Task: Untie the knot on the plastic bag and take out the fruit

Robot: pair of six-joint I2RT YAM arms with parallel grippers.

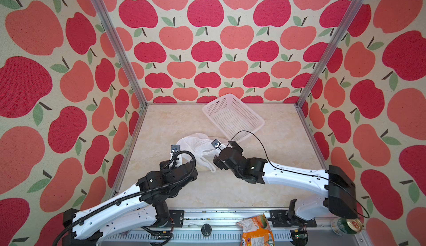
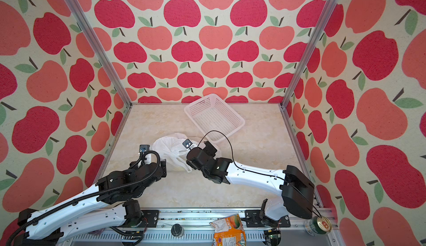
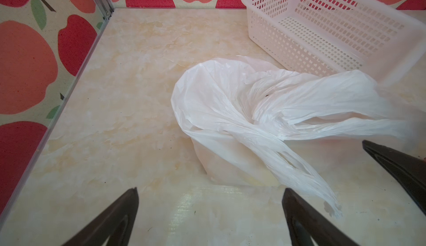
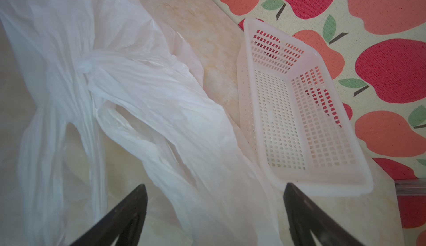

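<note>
The white plastic bag point(image 1: 198, 144) lies crumpled in the middle of the table, also seen in the left wrist view point(image 3: 219, 99). Its two loop handles point(image 3: 295, 164) trail apart, and a knot still gathers them on top of the bag. The fruit is hidden inside; only a faint yellowish patch point(image 3: 253, 180) shows through the plastic. My left gripper point(image 3: 211, 189) is open over bare table just short of the bag. My right gripper point(image 4: 215, 185) is open at the bag's right side. A strip of bag plastic point(image 4: 207, 164) runs between its spread fingers, and neither finger touches it.
A white perforated basket point(image 1: 219, 105) stands tilted behind the bag, towards the back right, its near corner close to the bag. An orange snack bag point(image 1: 255, 231) and a green can point(image 1: 347, 226) lie on the front rail. Apple-print walls and metal posts enclose the table.
</note>
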